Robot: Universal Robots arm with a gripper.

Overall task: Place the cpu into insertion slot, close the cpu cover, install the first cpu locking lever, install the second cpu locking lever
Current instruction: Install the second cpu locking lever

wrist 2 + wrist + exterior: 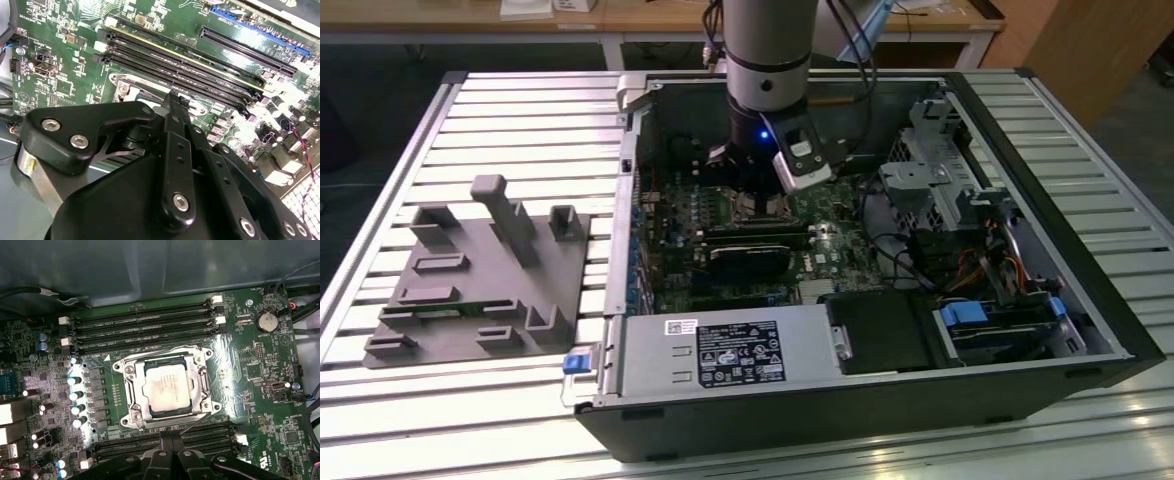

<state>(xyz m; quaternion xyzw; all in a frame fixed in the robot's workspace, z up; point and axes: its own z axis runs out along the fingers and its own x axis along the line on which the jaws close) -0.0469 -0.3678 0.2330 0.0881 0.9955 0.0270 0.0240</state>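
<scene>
Gripper (171, 444) low over the motherboard (250, 365) inside the open computer case (1041, 390); fingers look pressed together, pinching nothing that shows. Just past the fingertips: the cpu (166, 388), pale metal face up, seated flat in the insertion slot (131, 412). The cpu cover (194, 374) lies closed around it, framing the chip. Beyond the socket, black memory slots (145, 327). Print on the chip face too faint to read. In the exterior view, a white-labelled power supply (720, 355) sits at the near edge of the case.
</scene>
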